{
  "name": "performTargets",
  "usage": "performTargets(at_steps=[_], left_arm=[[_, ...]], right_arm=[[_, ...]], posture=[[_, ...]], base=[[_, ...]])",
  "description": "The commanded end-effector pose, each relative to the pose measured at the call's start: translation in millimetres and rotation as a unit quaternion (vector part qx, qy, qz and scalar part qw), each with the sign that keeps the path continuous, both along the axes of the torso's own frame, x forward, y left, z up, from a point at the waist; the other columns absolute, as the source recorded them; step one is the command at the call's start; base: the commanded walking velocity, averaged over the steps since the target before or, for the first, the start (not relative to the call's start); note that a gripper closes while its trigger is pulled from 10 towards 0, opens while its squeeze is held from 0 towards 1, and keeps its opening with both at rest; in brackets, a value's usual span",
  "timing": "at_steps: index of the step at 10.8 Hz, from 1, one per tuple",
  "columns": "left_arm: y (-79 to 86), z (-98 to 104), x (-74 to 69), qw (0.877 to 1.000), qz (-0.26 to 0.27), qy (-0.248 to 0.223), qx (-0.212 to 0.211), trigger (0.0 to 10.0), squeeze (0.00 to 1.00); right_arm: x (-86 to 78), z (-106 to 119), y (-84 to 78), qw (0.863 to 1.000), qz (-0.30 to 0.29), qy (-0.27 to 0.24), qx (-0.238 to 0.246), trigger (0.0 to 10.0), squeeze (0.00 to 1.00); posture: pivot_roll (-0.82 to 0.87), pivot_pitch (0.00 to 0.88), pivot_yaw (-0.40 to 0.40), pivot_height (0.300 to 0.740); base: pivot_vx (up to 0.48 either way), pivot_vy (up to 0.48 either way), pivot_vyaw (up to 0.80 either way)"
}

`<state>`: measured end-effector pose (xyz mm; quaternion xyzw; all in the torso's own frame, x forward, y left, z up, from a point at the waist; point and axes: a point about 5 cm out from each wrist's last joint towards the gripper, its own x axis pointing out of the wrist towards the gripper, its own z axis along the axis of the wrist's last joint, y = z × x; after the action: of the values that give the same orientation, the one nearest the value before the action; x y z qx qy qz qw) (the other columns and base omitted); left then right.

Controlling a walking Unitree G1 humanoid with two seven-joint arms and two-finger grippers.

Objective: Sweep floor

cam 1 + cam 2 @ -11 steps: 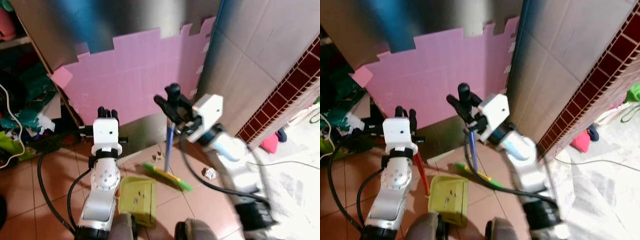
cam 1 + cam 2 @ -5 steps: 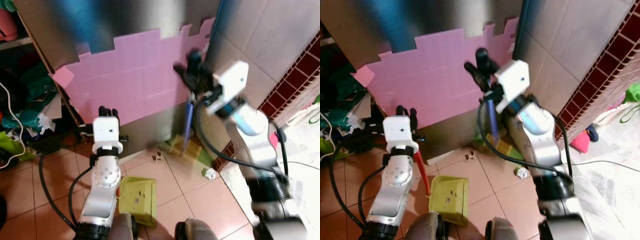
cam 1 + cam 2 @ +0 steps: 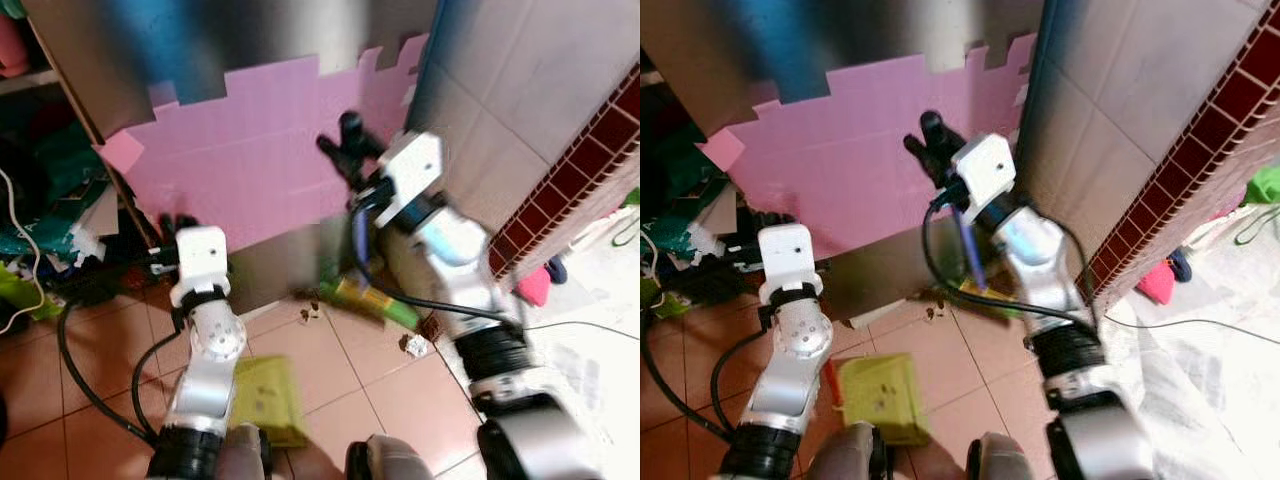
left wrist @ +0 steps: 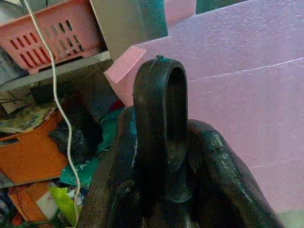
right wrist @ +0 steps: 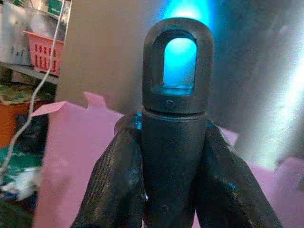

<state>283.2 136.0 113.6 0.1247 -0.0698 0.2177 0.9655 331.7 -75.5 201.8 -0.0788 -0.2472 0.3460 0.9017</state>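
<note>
My right gripper [image 3: 348, 152] is shut on the black end cap [image 5: 175, 95] of a blue broom handle [image 3: 357, 250], in front of the pink foam mat. The green and yellow broom head [image 3: 366, 298] rests blurred on the tiles at the foot of the wall. My left gripper [image 3: 172, 224] is shut on the black loop end [image 4: 160, 123] of the dustpan's red handle [image 3: 830, 392]. The yellow-green dustpan [image 3: 262, 400] lies on the floor by my feet, with dark specks in it. A crumpled white scrap [image 3: 414, 345] and small brown bits [image 3: 311, 306] lie on the tiles near the broom head.
A pink foam mat [image 3: 250, 150] leans on a metal panel ahead. Tiled wall [image 3: 520, 110] rises on the right, with a pink object [image 3: 540, 283] at its foot. Cluttered shelves, a pink basket [image 4: 52, 33] and a white cable [image 3: 30, 250] are on the left. White sheeting [image 3: 590, 380] covers the floor on the right.
The broom head swept from beside the dustpan out to the wall, and the handle top has now come back to the left. My left arm and the dustpan shifted slightly left.
</note>
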Motion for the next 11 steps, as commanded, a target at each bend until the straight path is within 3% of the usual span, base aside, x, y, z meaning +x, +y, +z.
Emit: performTargets(at_steps=[1, 4, 6, 11], left_arm=[[-7.8, -8, -1.7, 1.000, -0.006, 0.020, 0.002, 10.0, 0.00], [-6.9, -13, -5.4, 1.000, -0.009, 0.026, 0.007, 10.0, 0.00], [-7.2, -13, -3.4, 1.000, -0.012, 0.025, 0.006, 10.0, 0.00], [-5.4, -12, 1.9, 1.000, -0.014, 0.018, 0.001, 10.0, 0.00]], right_arm=[[-4.1, 8, 8.3, 1.000, 0.005, -0.023, 0.014, 10.0, 0.00], [-25.6, -10, 17.6, 0.999, 0.024, -0.016, 0.029, 10.0, 0.00], [-48.0, -21, 10.1, 0.995, 0.096, 0.002, 0.001, 10.0, 0.00], [-71.1, -12, -17.9, 0.977, 0.190, 0.036, -0.088, 10.0, 0.00]], posture=[[-0.03, 0.164, -0.004, 0.740], [-0.03, 0.175, 0.011, 0.740], [-0.04, 0.169, 0.005, 0.740], [-0.07, 0.141, 0.008, 0.740]], base=[[0.000, 0.000, 0.00], [0.000, 0.000, 0.80], [0.000, 0.000, 0.00], [0.000, 0.000, 0.00]])
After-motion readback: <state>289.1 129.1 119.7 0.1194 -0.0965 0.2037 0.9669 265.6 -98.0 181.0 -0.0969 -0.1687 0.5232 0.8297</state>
